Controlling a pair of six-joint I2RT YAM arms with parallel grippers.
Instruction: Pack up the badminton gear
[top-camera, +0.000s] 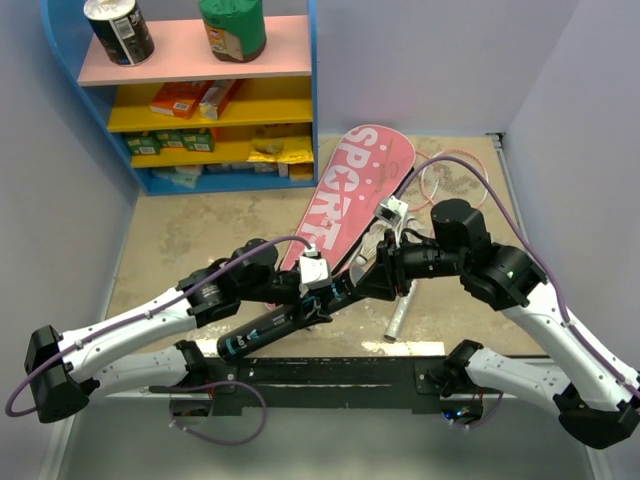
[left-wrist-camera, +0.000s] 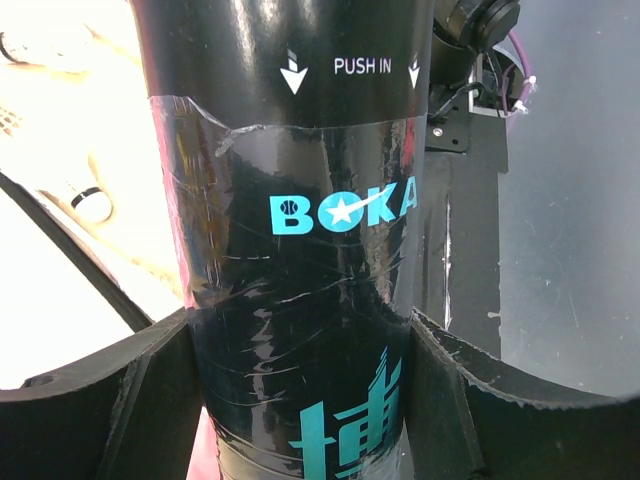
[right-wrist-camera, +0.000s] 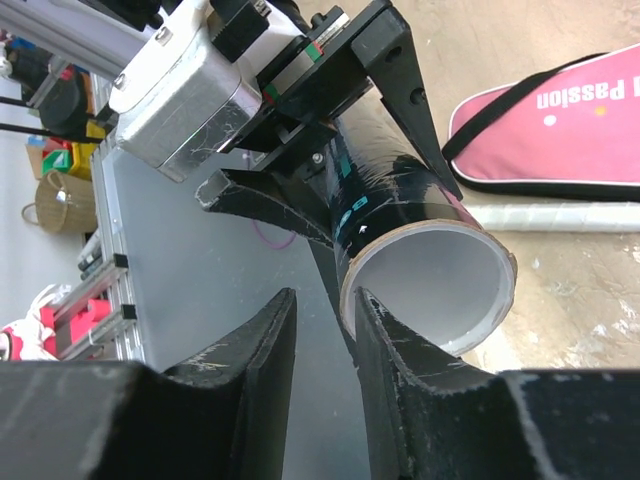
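- Left claw (left-wrist-camera: 300, 340): pressed onto the middle of the black tube (top-camera: 262, 332), one finger on each side. It carries the tube slantwise just above the near edge of the surface (top-camera: 200, 230).
- Right claw (right-wrist-camera: 325, 312): at the tube's open mouth, fingers drawn near together with the rim between them. I cannot tell whether they already pinch it.
- Doing it well, as I judge: the rim looks thin, so the right claw should close gently and squarely on the wall, not skewed. The left should hold firm and not twist, and the mouth should be kept clear for loading.
- Count, near: one tube, two claws.
- Just beyond lies one racket (top-camera: 399, 312), seen by its white handle. I cannot make out a second racket, but I can see a shuttlecock.
- One pink cover (top-camera: 352, 190) lies flat past the claws.
- Farthest is the shelf (top-camera: 312, 100), with two cans (top-camera: 120, 30) on top and several boxes below.
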